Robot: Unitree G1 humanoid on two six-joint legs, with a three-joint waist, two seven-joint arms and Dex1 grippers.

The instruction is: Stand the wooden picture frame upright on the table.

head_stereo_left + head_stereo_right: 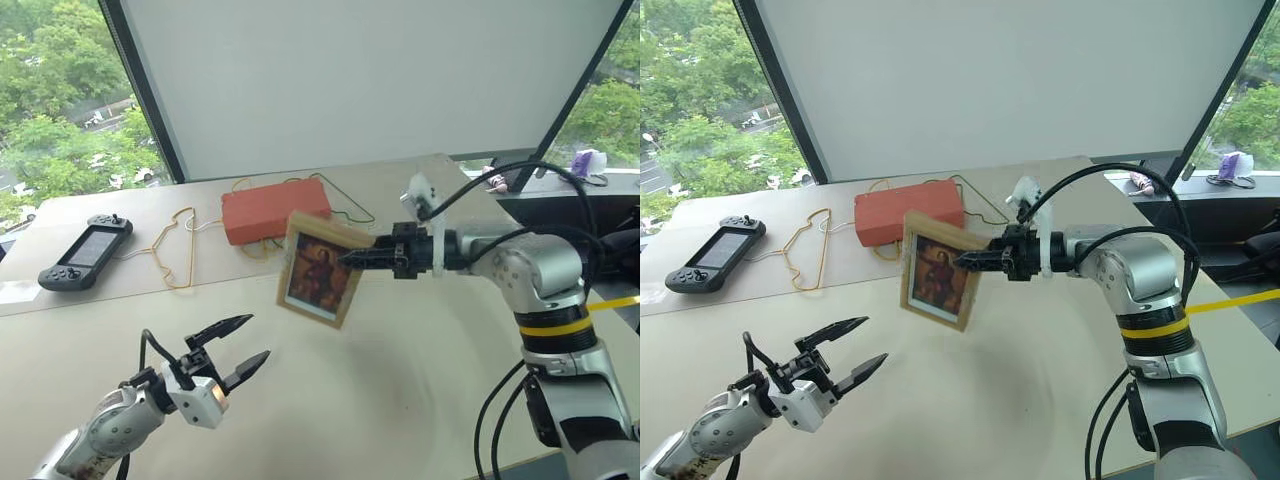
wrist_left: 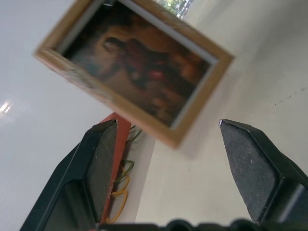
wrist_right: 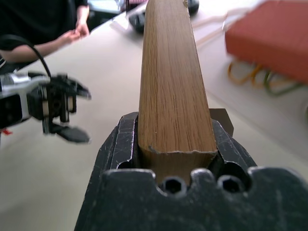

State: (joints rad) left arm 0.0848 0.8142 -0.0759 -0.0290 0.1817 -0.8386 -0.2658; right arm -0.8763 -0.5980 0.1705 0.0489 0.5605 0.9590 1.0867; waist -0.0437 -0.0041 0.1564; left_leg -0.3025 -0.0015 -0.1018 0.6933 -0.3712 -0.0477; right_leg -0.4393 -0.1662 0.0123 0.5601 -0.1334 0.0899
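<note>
Clamping the picture frame point(image 1: 320, 268) by its right edge, the right gripper point(image 1: 352, 257) holds it tilted above the table point(image 1: 400, 400), centre of view. Left gripper point(image 1: 245, 345) gapes empty, lower left. Frame looks light, stiff; glass possibly fragile, so grip the wooden edges.

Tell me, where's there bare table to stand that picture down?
The table lies bare between the open left hand and the right hand holding the wooden picture frame. It's crowded farther back: orange-red box, yellow hanger, game console.

Both head views look down over the table point(image 1: 400, 400); each wrist view sits close behind its fingers, sharing the wooden picture frame point(image 2: 139, 72).
</note>
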